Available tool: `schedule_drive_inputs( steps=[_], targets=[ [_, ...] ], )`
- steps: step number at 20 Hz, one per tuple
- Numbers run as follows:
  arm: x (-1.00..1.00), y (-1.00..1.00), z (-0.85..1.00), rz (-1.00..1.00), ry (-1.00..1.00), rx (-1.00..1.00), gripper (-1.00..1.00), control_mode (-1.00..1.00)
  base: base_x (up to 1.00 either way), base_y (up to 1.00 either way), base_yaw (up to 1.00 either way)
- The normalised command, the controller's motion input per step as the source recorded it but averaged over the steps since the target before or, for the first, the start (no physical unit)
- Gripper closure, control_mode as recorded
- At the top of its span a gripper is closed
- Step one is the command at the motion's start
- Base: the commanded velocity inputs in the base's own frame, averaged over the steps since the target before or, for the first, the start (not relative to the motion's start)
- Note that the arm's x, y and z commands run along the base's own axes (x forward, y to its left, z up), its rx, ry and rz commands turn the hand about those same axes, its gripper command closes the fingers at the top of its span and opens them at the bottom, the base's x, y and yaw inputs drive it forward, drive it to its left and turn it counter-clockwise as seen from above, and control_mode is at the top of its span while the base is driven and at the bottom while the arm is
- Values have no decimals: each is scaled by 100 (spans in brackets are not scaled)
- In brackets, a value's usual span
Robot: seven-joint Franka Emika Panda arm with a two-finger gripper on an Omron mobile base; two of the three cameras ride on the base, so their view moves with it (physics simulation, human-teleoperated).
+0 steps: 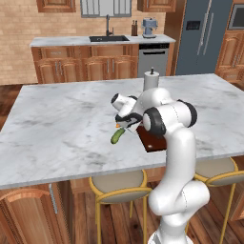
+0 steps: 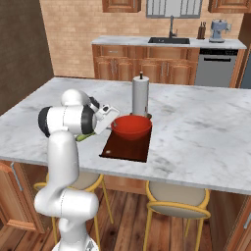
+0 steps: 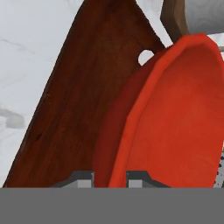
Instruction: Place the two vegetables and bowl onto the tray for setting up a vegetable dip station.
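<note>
My gripper [image 3: 109, 180] is shut on the near rim of the red bowl [image 3: 179, 118], which passes between the two fingertips. In the right base view the gripper [image 2: 109, 119] holds the bowl [image 2: 132, 126] over the far half of the dark reddish-brown tray [image 2: 120, 147]; I cannot tell whether the bowl touches it. The tray [image 3: 83, 96] lies under the bowl. The green cucumber [image 1: 116, 137] lies on the marble counter just left of the tray [image 1: 153, 141]. The orange tip of the carrot [image 1: 117, 126] peeks out under the hand, beside the cucumber.
A white paper-towel roll [image 2: 140, 95] stands on its holder right behind the bowl and tray. The tray sits near the counter's front edge [image 2: 147, 179], with round stools [image 2: 176, 198] below. The marble counter [image 2: 206, 122] stretches right of the tray.
</note>
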Motion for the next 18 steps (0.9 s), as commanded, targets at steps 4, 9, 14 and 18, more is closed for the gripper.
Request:
schedule_drive_inputs(
  steps=[4,9,14,18],
  targets=[
    [13,2,-4,0,0,0,100,-100,0,0,0],
    [12,3,-8,0,0,0,100,-100,0,0,0],
    [15,1,-4,0,0,0,100,-100,0,0,0],
    [19,0,-3,0,0,0,100,-100,0,0,0]
  ],
)
